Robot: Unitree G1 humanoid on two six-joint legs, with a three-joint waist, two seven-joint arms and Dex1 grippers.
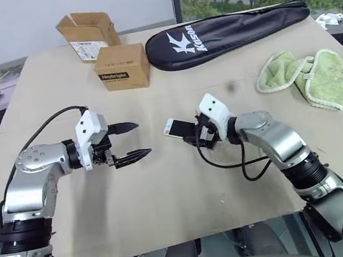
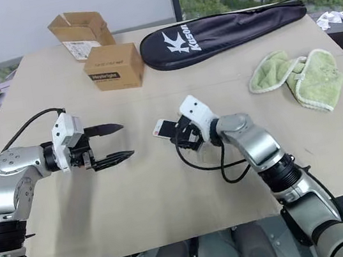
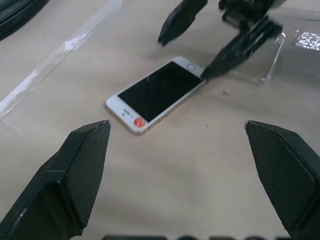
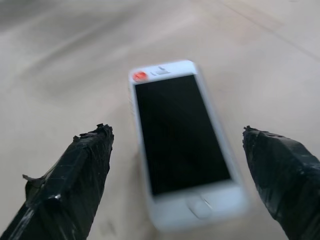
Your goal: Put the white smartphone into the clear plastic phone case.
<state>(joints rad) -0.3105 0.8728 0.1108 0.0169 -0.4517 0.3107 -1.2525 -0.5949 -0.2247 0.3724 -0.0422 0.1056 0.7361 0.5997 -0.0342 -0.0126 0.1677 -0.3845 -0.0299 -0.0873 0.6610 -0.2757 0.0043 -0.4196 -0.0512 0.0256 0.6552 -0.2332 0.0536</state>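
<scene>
Beige tabletop (image 1: 168,193) stretches in front of me, and near its middle lies the white smartphone (image 3: 156,95), flat and screen up, with a small red dot at one end. My right gripper (image 4: 175,165) is at the phone's home-button end, its two black fingers spread wide to either side of the phone; one fingertip (image 3: 212,70) looks to be at the phone's corner, but I cannot tell whether it touches. Nothing is pinched. Just behind that gripper, on the side away from the phone, I see the clear plastic phone case (image 3: 267,62) resting on the table, apart from the phone. My left gripper (image 1: 127,141) hangs over the table to the left of the phone, well apart from it, pointing toward it with its fingers spread and empty. At the far side sit two cardboard boxes, one open (image 1: 86,26) and one shut (image 1: 121,67), with a black racket bag (image 1: 228,29) to their right. A green cloth (image 1: 306,79) lies at the far right.
</scene>
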